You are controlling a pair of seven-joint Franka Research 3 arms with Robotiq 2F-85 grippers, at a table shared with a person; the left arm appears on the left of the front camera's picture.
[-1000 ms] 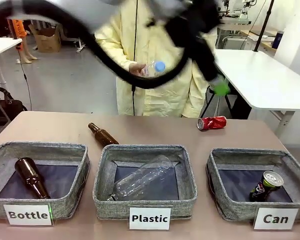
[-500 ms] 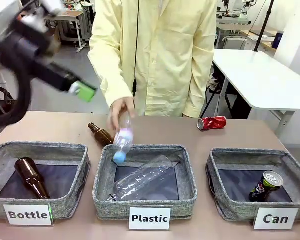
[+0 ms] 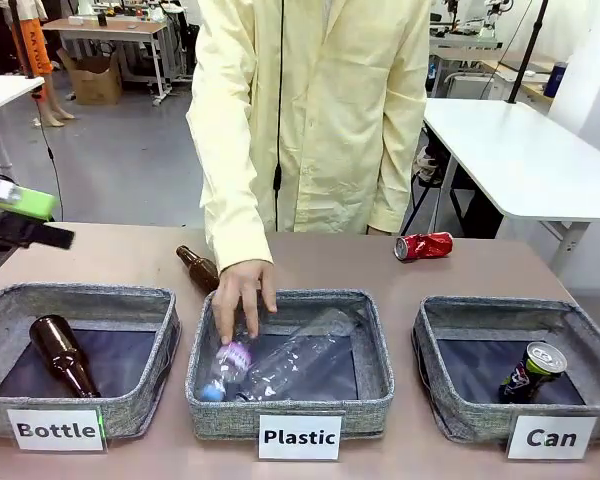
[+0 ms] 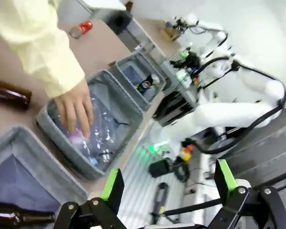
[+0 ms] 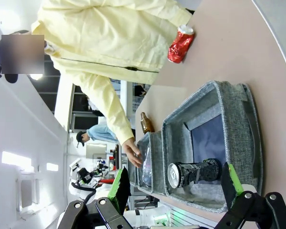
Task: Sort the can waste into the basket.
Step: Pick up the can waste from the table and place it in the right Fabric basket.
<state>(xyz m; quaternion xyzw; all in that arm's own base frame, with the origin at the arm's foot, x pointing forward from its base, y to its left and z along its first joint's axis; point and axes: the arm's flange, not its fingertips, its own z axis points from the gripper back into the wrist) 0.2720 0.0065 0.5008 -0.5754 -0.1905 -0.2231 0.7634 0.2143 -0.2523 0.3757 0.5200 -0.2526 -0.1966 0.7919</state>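
What moved: the left tool (image 3: pixel 55 222) has gone lower and is now at the left edge of the front view, above the far corner of the Bottle basket (image 3: pixel 80 293). The person's hand (image 3: pixel 242 290) has come down with the small clear bottle (image 3: pixel 223 366), and the bottle is now inside the Plastic basket (image 3: pixel 378 350).
Left tool: its two fingers stand wide apart, and nothing is between them.
Right tool (image 5: pixel 175 181): its fingers are wide apart too, and it holds nothing. It is beside the Can basket (image 3: pixel 500 303), looking across it.
Red can (image 3: pixel 423 245): it lies on its side on the desk (image 3: pixel 320 262), at the far side behind the Can basket and apart from it.
Dark can (image 3: pixel 532 372): it lies tilted inside the Can basket, near the front right corner, with its silver top up.
Can basket: it is at the right end of the row of three baskets and has a white label that says "Can".
Hand: its fingers rest on the small clear bottle, beside the big clear bottle (image 3: pixel 300 350).
Brown bottles: one brown bottle (image 3: pixel 202 268) lies on the desk just behind the Plastic basket. The other brown bottle (image 3: pixel 62 353) lies in the Bottle basket.
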